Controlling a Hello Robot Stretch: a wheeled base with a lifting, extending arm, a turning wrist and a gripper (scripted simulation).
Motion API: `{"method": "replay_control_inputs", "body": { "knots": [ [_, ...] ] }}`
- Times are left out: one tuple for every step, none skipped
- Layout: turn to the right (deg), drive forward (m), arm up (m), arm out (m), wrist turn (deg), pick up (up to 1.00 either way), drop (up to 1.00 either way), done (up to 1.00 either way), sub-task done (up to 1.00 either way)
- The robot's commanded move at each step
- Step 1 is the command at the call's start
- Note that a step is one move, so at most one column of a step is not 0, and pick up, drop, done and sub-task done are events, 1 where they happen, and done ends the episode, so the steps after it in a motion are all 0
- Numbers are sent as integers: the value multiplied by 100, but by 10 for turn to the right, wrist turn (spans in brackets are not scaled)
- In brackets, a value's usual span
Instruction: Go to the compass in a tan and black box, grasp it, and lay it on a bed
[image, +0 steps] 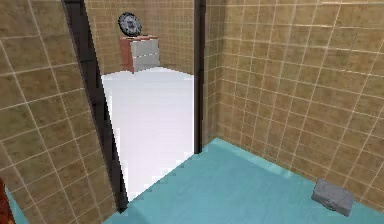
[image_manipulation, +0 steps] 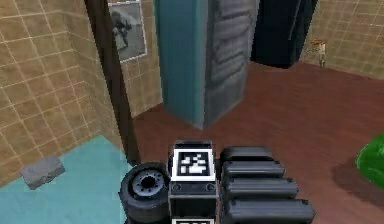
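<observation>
Forward view, small dresser (image: 141, 53) beyond doorway (image: 200, 80), arm side view, tall cabinet (image_manipulation: 200, 60), claw (image_manipulation: 147, 190), its load untellable.

The light is soft and even, and I cannot tell where it comes from. In the forward view, the smooth white floor (image: 150, 120) beyond the dark upright door post (image: 96, 110) is the brightest area, almost washed out. The teal floor (image: 230, 190) on the near side of the post is dimmer. In the arm side view, the tall black block (image_manipulation: 285, 30) far right of the post (image_manipulation: 112, 80) is too dark to show surface detail. The post leans in both views, which is only distortion.
</observation>
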Motion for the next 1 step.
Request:
{"method": "replay_control_inputs", "body": {
  "knots": [
    [0,30,0,0,0,0,0,0,0]
  ]
}}
